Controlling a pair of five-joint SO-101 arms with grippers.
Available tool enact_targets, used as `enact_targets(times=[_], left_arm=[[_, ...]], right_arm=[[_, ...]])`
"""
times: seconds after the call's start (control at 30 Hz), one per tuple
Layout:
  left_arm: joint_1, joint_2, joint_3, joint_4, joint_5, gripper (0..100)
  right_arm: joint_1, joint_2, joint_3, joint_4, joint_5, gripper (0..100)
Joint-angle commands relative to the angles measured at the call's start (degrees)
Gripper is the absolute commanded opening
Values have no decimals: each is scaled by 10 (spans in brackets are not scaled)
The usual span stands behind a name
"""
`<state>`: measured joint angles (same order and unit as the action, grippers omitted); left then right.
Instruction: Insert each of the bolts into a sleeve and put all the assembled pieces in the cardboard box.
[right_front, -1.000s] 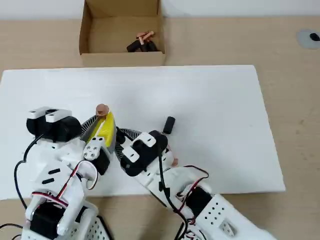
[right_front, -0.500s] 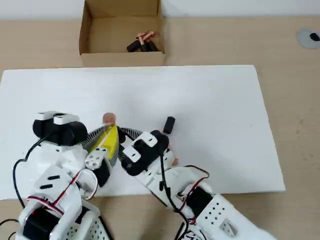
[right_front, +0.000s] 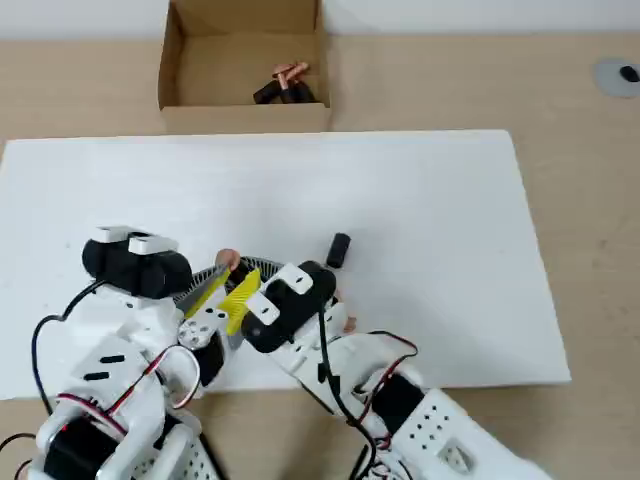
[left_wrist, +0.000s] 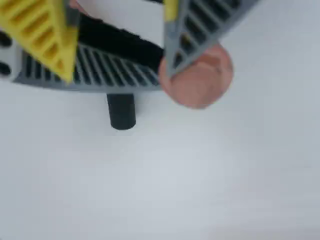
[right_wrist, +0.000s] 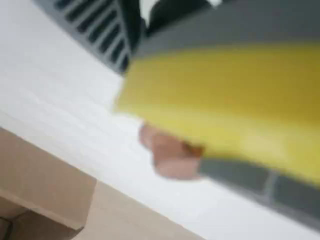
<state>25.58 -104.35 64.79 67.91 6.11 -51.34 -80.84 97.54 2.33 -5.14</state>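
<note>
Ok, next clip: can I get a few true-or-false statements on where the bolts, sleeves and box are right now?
1. The cardboard box is empty. False: several assembled pieces lie inside it.
2. A loose black sleeve lies on the white mat. True.
3. The left fingers grip a copper-headed bolt. False: they are open and have let go of it.
4. The loose black sleeve touches the cardboard box. False: it lies well apart from the box, near the arms.
</note>
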Motion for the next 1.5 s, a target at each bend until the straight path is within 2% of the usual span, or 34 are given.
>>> enact_targets(times=[0.0,0.1,0.23,0.4,0.5,0.67,0.87,1.1,1.27,1.47], left_arm=[[2,-4,-41,3,3,136],[-24,-4,-50,1,43,139],[-102,-4,-65,-16,77,139],[-229,-4,-14,-110,117,139],[-269,-3,60,-200,118,139],[-269,-2,185,-330,86,140],[-268,-2,273,-411,55,140],[-228,-1,298,-413,36,140],[-214,-1,304,-413,20,140],[-214,-1,305,-413,20,140]], right_arm=[[9,-10,-1,-10,-4,10],[47,-10,-1,-40,-4,10],[105,-9,-6,-71,-4,10],[156,7,-33,-78,-4,10],[182,63,-69,-79,-6,10],[233,240,-175,-117,-45,10],[240,502,-320,-222,-43,10],[243,763,-549,-242,15,10],[281,912,-736,-237,37,10],[303,1084,-986,-148,37,10]])
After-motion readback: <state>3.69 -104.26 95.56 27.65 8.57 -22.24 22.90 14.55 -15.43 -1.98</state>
